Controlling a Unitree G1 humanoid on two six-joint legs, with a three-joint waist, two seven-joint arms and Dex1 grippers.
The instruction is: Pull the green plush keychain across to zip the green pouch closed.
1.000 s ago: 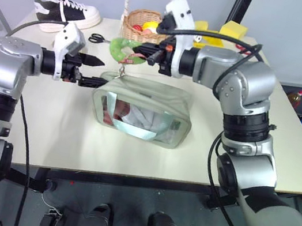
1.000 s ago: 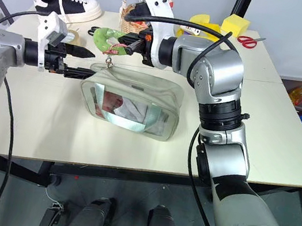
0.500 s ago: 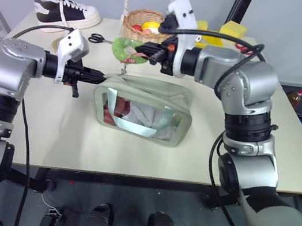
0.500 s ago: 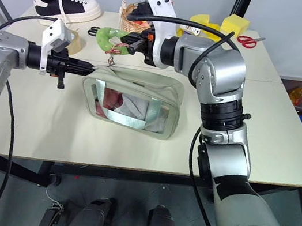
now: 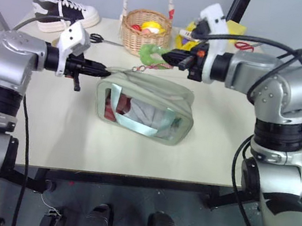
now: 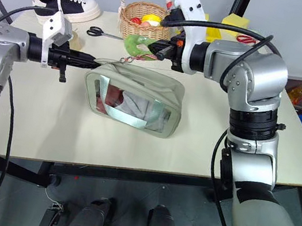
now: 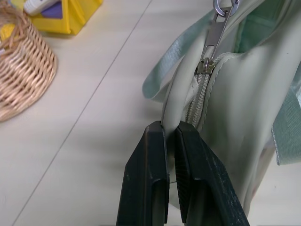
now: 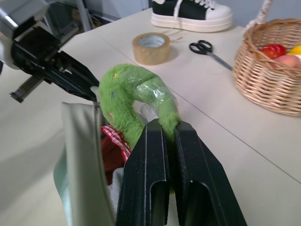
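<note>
Left pincer [image 7: 171, 136] clamps the green pouch's [image 5: 143, 108] end tab; right pincer [image 8: 170, 134] grips the green plush keychain [image 8: 134, 101]. Best to pull along the zipper line, anchor firm.

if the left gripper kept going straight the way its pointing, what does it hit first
The left gripper is already shut on the end tab of the green pouch, so pushing straight on would press into the pouch itself, along the zipper line toward the metal pull.

No legible text or labels
</note>
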